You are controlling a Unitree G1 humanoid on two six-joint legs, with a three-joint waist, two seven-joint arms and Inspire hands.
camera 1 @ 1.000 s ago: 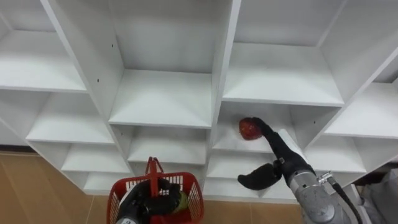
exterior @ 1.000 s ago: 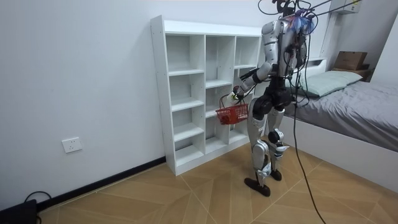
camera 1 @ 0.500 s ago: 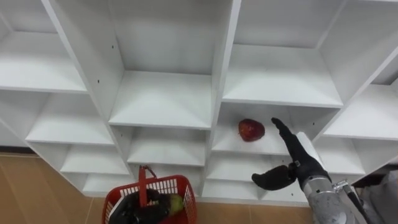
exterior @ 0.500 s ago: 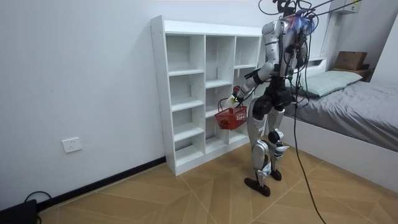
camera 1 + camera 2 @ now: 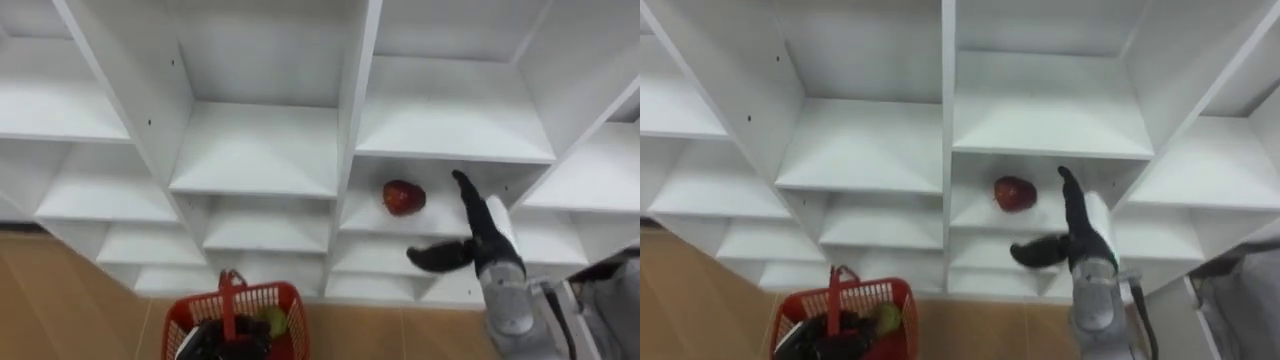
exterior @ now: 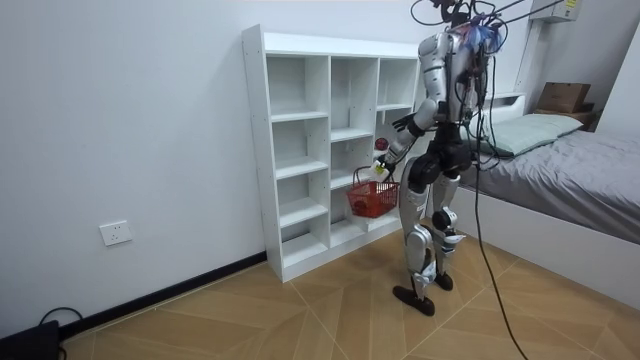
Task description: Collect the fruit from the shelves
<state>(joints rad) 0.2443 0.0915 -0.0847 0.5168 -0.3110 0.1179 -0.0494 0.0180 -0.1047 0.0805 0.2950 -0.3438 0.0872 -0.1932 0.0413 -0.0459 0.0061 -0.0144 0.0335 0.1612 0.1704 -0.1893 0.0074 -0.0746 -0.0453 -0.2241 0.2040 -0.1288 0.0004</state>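
Observation:
A red apple (image 5: pixel 403 197) lies on a middle shelf of the white closet (image 5: pixel 262 150), in the compartment right of the centre divider. My right hand (image 5: pixel 482 232) is open just to the right of the apple, fingers straight and pointing into the shelf, thumb spread, not touching the fruit. Low down, my left hand (image 5: pixel 214 341) is shut on the handle of a red plastic basket (image 5: pixel 286 294), which holds a green fruit (image 5: pixel 273 320). In the room view the basket (image 6: pixel 370 199) hangs in front of the closet (image 6: pixel 300 150) at hip height.
The closet's other compartments are bare white shelves with upright dividers between them. Wooden floor (image 5: pixel 60 290) lies below. In the room view I stand close to the closet's right end, with a bed (image 6: pixel 570 180) behind me.
My right hand has drawn back from the apple to the right; the apple stays on the shelf. The basket hangs lower and farther from the closet. The view has shifted slightly.

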